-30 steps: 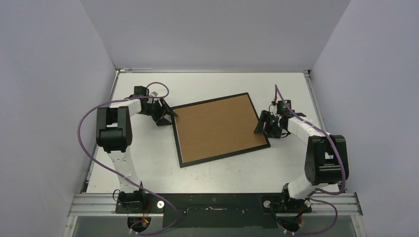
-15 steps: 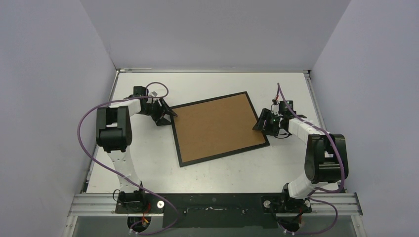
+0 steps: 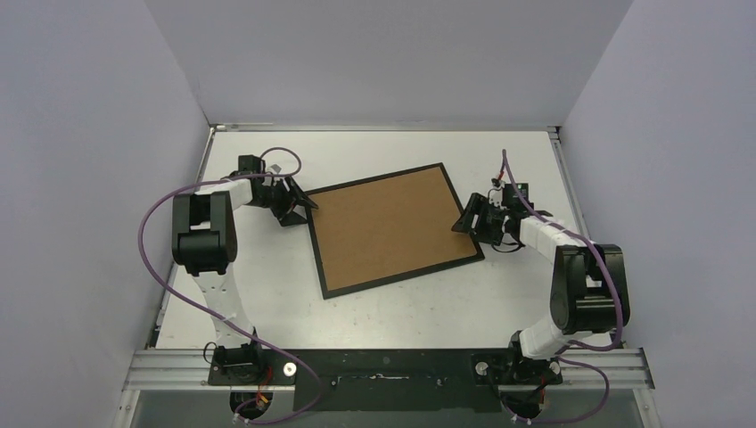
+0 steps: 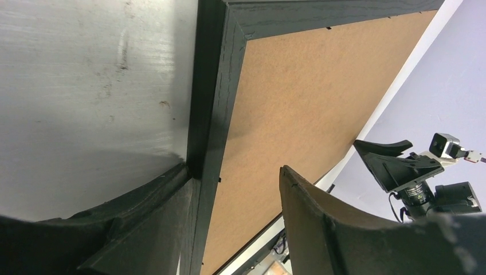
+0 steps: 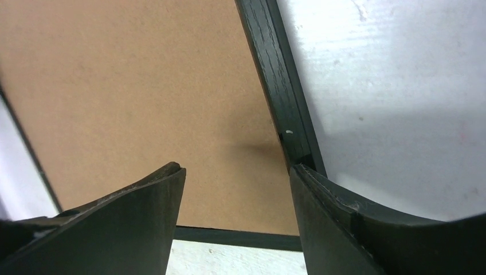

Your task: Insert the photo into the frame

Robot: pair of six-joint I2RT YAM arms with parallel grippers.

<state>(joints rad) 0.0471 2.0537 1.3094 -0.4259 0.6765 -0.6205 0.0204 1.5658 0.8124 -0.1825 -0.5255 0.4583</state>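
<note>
The thin black frame (image 3: 404,275) lies face down on the table, tilted, with the brown cardboard backing (image 3: 390,226) filling it. The photo is hidden. My left gripper (image 3: 304,203) is open at the frame's left edge; in the left wrist view the frame (image 4: 215,86) runs between my left gripper's (image 4: 235,177) jaws, one jaw outside the edge and one over the backing (image 4: 298,97). My right gripper (image 3: 466,220) is open at the frame's right edge; in the right wrist view the frame (image 5: 275,80) passes under my right gripper's (image 5: 236,169) right jaw, beside the backing (image 5: 137,86).
The white table (image 3: 267,294) is walled by pale panels on three sides. A black strip and metal rail (image 3: 392,366) run along the near edge between the arm bases.
The frame has shifted slightly up and left, turning a little. My right gripper has moved left and up along with its right edge. The left gripper has barely moved.
</note>
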